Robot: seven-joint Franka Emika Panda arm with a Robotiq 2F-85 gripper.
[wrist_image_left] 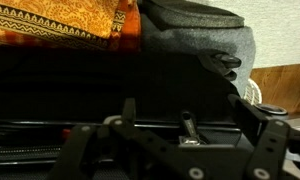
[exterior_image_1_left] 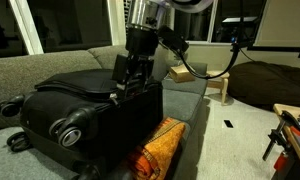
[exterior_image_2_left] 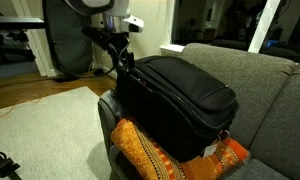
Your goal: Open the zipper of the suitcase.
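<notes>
The claw stood open, jaws spread to either side of the zipper, whose pale pull tab lay between them on the edge seam of the suitcase. The likely failure was the jaws closing on fabric beside the tab, or the small tab slipping free; a hard pull might drag the case along. Beneath the claw the suitcase rested on a grey sofa, an orange blanket wedged under it, with pale carpet and dark windows beyond.
</notes>
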